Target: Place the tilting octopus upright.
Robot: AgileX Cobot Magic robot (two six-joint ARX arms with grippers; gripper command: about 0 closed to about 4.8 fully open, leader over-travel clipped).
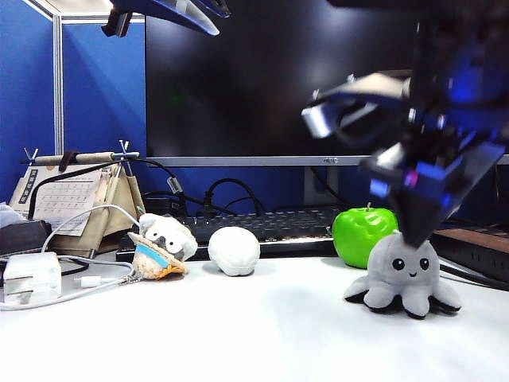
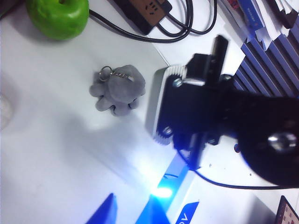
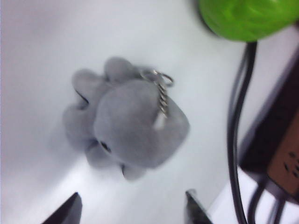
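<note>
Right above the upright octopus (image 1: pixel 403 276) hangs the right gripper (image 3: pixel 131 212), fingers spread, empty; left gripper (image 2: pixel 140 210) up high, fingers apart too.

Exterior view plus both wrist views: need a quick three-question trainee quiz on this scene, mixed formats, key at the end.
1. True or false: the grey plush octopus sits upright on its tentacles.
2. What stands directly behind it? A) green apple B) white wrinkled ball C) straw-hatted white plush animal
3. Fill in: the right gripper, above the octopus, is ____.

Key: 1 true; 2 A; 3 open. The left gripper is also open, hovering off to the side.
</note>
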